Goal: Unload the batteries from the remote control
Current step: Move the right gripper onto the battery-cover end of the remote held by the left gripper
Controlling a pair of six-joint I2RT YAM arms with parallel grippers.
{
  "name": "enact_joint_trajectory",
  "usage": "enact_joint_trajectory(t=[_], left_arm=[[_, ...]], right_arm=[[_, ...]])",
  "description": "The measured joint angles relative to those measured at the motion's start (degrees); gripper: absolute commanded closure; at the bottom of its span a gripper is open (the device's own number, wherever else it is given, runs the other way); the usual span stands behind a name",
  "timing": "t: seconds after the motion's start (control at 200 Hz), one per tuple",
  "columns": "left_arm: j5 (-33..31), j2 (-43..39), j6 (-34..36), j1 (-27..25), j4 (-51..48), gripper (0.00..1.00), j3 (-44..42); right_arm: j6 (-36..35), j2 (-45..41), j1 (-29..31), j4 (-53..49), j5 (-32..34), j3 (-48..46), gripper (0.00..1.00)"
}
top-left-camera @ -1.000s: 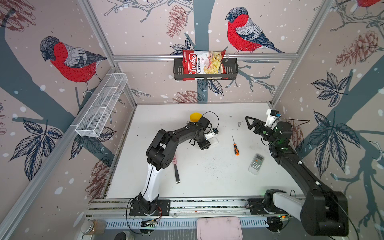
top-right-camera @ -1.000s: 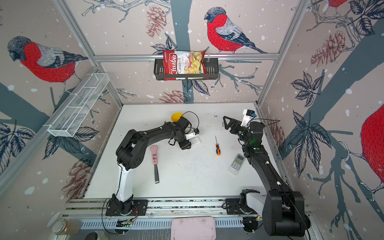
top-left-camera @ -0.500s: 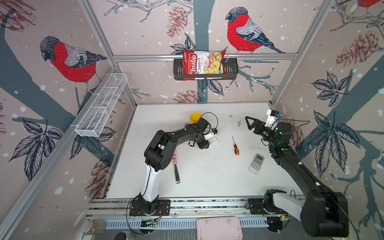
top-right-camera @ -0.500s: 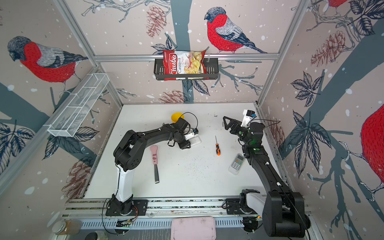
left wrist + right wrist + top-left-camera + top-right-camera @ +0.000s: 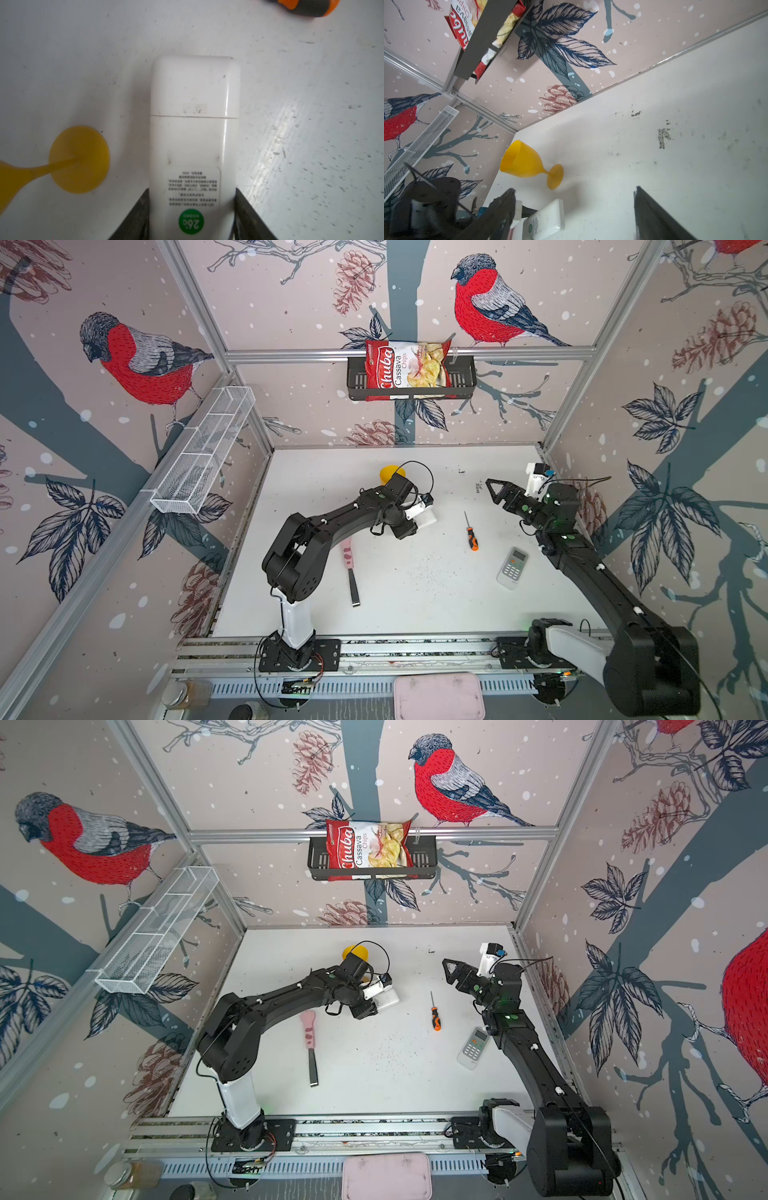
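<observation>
Between left jaws, white remote [image 5: 193, 135], back upward

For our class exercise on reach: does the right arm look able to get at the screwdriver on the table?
Probably yes. The right gripper stands open and empty, and the screwdriver lies alone on bare table with nothing between them.

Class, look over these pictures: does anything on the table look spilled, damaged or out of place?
Fine dark specks lie scattered over the table, right of the scraper, like spilled crumbs. Grey scuffs mark it near its far edge. Nothing looks broken, and the goblet stands upright.
</observation>
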Motion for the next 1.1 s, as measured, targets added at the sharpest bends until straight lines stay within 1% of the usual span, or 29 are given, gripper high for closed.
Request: enact_joint_trajectory(t=[0.12,0.21,0.28,0.355,0.43,0.53,0.605,0.68,0.85,0.976,1.101], left_arm=[[-0.74,-4.04,-0.13,-1.95,-0.17,0.63,-1.79],[-1.07,-7.41,-0.07,-3.43,0.22,0.63,-3.39],[-1.03,-10.45,0.20,-4.48,0.35,0.62,-5.18],[-0.98,-13.07,0.92,-5.20,0.81,0.63,-6.80],[-1.03,-14.88,1.22,-5.53,1.86,0.63,-8.55],[-1.05,-16.31,1.31,-5.77,3.06,0.62,-10.69],[-1.03,-17.07,1.51,-5.95,4.04,0.62,-11.98],[-0.92,-17.55,1.66,-5.99,4.72,0.62,-12.87],[-0.85,-17.86,1.68,-5.99,6.19,0.62,-13.22],[-0.85,-17.94,1.68,-5.99,6.88,0.63,-13.29],[-0.85,-18.10,1.68,-5.99,6.95,0.63,-13.38]], right_arm=[[-1.51,-1.05,2.75,-3.80,0.00,-0.28,0.12],[-3.02,-1.01,5.64,-6.38,-0.04,-0.26,0.20],[-4.24,-0.33,8.00,-8.20,-0.55,-0.09,0.23],[-4.83,0.61,10.03,-9.64,-1.81,-0.07,0.29],[-5.49,1.70,11.23,-10.34,-3.28,-0.04,0.32],[-5.81,3.48,13.40,-11.52,-4.63,0.66,0.33],[-6.49,4.98,15.17,-11.93,-5.46,1.66,0.37],[-7.32,6.97,17.27,-12.94,-5.90,2.86,0.43],[-8.81,9.70,22.08,-14.27,-6.01,4.24,0.43],[-8.92,11.50,23.50,-14.60,-5.53,4.70,0.40],[-8.94,12.81,24.87,-14.60,-5.18,5.68,0.41]])
